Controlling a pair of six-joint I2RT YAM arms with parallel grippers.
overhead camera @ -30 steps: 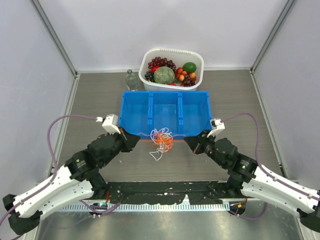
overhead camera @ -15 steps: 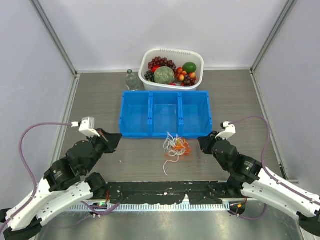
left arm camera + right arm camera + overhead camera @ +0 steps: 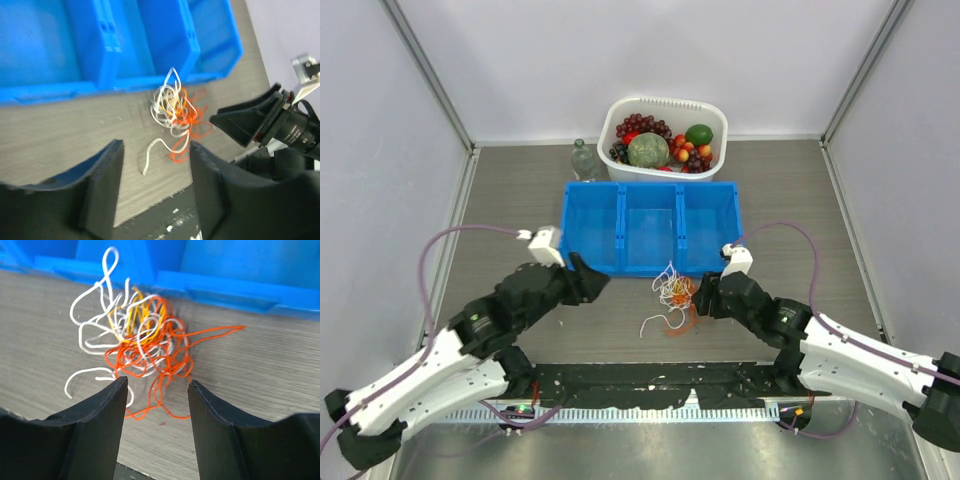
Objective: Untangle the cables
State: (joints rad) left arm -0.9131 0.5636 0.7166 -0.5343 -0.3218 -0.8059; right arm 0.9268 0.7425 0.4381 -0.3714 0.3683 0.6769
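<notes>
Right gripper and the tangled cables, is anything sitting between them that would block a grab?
Nothing visible. In the right wrist view the right gripper is open, with the cables lying on the table just ahead of it. The blue bin sits behind the tangle, not in between.

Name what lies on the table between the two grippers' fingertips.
The tangled cables lie between the left gripper and the right gripper, nearer the right one. The rest of that stretch is bare table. The top external view shows this.

Robotics lab cell: plain partition walls (image 3: 650,50), metal frame posts (image 3: 430,75), tabletop (image 3: 520,190).
</notes>
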